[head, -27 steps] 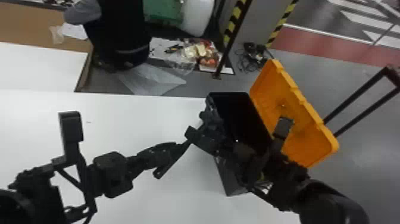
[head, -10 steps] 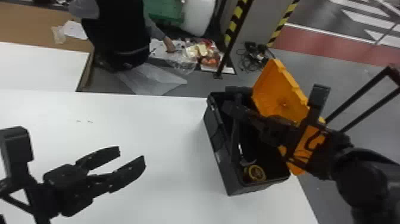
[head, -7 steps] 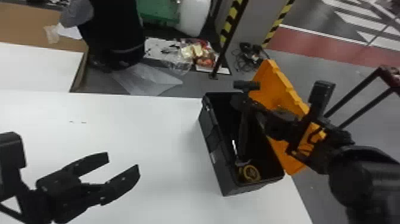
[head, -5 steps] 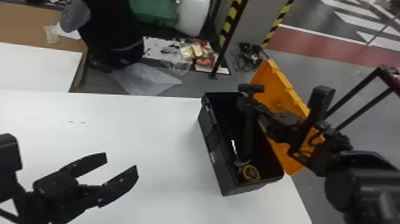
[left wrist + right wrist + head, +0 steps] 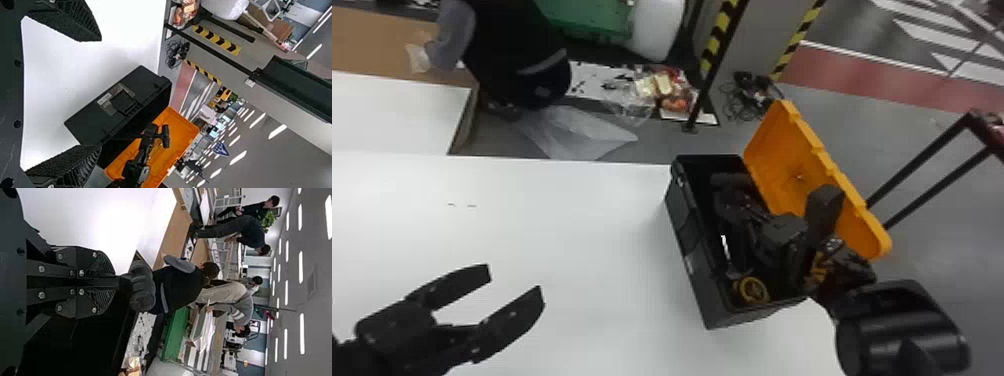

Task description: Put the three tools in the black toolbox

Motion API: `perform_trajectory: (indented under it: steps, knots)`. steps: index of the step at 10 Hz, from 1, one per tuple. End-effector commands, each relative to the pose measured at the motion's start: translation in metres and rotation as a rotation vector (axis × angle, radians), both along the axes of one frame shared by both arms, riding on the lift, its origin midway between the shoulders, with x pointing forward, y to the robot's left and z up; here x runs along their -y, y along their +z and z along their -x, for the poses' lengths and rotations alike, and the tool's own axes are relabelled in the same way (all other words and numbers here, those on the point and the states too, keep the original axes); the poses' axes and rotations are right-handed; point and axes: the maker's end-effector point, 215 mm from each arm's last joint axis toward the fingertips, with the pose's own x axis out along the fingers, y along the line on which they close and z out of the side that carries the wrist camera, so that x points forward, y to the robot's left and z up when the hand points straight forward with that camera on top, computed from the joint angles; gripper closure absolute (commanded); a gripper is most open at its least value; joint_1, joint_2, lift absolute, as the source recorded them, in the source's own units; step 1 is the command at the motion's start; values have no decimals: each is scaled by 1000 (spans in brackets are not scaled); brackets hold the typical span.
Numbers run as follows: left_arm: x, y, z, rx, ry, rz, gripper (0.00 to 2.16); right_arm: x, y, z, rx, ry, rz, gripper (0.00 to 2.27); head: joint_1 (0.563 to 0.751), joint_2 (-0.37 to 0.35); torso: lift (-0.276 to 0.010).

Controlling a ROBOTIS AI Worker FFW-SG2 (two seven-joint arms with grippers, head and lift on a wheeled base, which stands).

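In the head view, my right gripper [image 5: 729, 202] is inside the black toolbox [image 5: 683, 220], just below the head of a black hammer [image 5: 732, 180]. The right wrist view has that gripper [image 5: 111, 281] shut on the hammer, whose thick head [image 5: 141, 286] lies beyond the fingertips. A yellow-and-black round tool [image 5: 752, 290] rests at the box's near end, beside a pale, narrow piece [image 5: 724, 246]. My left gripper [image 5: 515, 284] stands open over the table at left; in its wrist view the gripper [image 5: 100, 94] has nothing between its fingers.
The toolbox's orange lid [image 5: 802, 170] stands open on its right side, close to the right arm. White table [image 5: 572, 240] lies left of the box. A person crouches past the far edge, near plastic sheeting [image 5: 577, 132]. A dark cart handle [image 5: 922, 160] rises at right.
Earliest, both grippers were close together over the box's left side. Since then the left has drawn back leftward and opened; the right, with the hammer, has moved over the box and lately down into it.
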Motion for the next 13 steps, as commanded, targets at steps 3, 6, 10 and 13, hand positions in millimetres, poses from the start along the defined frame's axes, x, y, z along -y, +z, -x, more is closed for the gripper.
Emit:
perform_trajectory:
  steps: [3,6,10,13]
  knots:
    - [-7,3,3,4,7,-1,22,11,-35,6,-28,-6,-2,610,695,-350,-55]
    - [-8,6,0,11,16,-9,22,12,-3,30,-40,-65,-222,66,695,-350,-55]
    - [-39,13,-13,106,130,-54,22,-43,35,62,21,-110,-459,87,695,-350,-55]
    - [-81,26,-24,287,274,-149,26,-39,53,89,109,-186,-508,76,695,-263,-55]
